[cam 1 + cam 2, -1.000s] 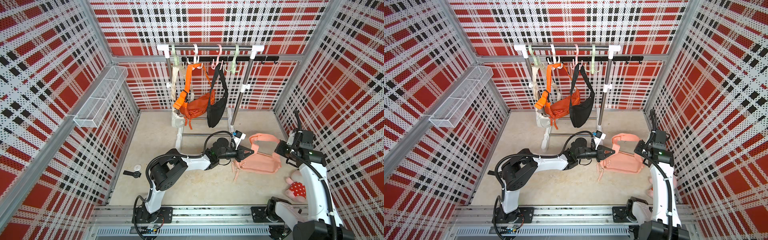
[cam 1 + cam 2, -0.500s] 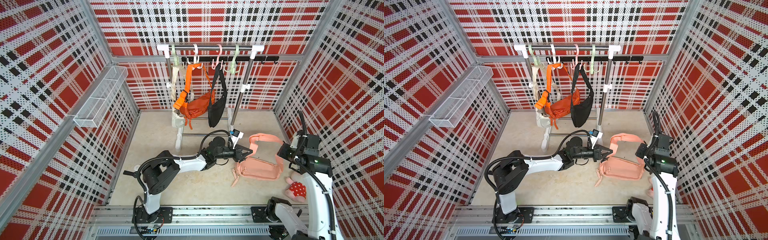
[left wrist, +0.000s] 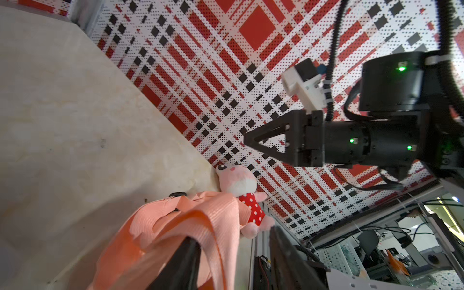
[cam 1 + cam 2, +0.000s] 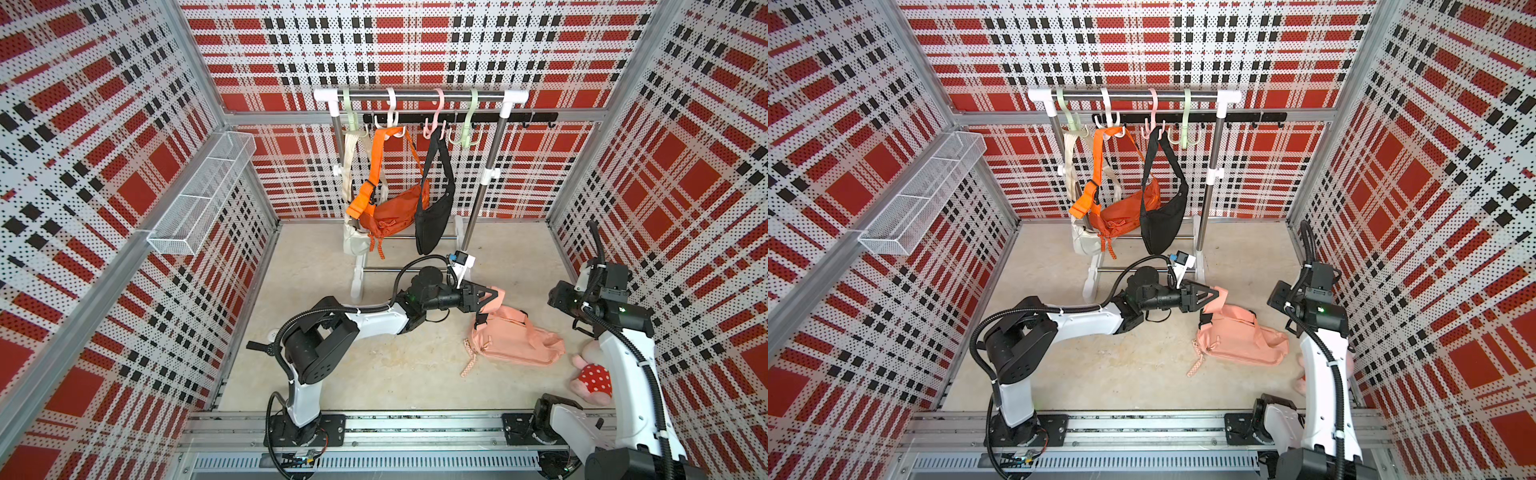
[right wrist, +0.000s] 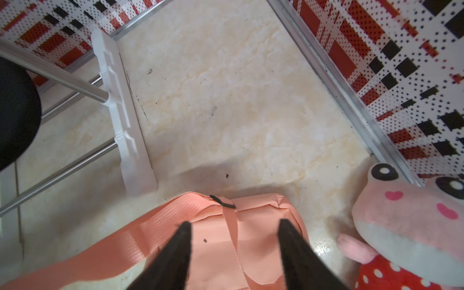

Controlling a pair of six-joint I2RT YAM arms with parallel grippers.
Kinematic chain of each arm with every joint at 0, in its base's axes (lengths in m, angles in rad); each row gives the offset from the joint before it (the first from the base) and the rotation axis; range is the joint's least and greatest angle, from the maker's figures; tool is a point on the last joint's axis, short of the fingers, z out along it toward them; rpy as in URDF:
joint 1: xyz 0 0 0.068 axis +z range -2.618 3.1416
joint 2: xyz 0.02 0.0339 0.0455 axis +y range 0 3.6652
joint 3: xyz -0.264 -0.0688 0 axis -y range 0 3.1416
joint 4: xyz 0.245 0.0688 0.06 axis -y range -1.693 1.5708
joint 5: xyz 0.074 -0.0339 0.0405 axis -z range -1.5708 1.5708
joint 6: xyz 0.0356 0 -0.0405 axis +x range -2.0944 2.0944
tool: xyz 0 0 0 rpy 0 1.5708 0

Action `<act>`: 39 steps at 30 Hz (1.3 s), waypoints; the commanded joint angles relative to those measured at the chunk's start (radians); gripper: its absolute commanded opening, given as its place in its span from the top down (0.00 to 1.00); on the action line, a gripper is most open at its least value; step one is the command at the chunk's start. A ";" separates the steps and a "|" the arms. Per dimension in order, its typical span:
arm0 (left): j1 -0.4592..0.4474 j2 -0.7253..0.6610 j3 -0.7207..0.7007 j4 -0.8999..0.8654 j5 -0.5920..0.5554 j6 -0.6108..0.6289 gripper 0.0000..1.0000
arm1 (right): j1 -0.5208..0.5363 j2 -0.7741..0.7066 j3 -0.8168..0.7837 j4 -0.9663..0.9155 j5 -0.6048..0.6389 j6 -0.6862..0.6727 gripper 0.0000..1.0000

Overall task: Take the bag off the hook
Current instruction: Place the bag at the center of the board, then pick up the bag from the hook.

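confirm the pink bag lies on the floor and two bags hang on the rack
Not two: three bags hang on the rack, a cream bag, an orange bag and a black bag, as both top views show. The rest holds: the pink bag lies on the floor.

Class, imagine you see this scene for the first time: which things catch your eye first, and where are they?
The red plaid walls strike first, all around. At the back stands a rack with an orange bag, a black bag and a cream bag hanging from it. On the floor in front lies a pink bag, a plush toy beside it by the wall.
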 commanded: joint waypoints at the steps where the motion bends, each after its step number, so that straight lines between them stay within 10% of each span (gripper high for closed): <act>1: 0.058 -0.078 -0.016 -0.049 -0.070 0.008 0.41 | -0.007 0.017 0.086 -0.021 0.023 -0.022 0.26; 9: 0.129 -0.201 0.005 -0.204 -0.101 0.115 0.40 | 0.022 0.081 0.274 -0.005 -0.082 0.045 0.32; 23: 0.269 -0.331 0.222 -0.487 -0.170 0.306 0.41 | 0.437 0.367 0.724 0.076 0.093 0.070 0.37; 39: 0.393 -0.254 0.469 -0.633 -0.313 0.494 0.43 | 0.587 0.587 0.781 0.564 -0.037 -0.149 0.53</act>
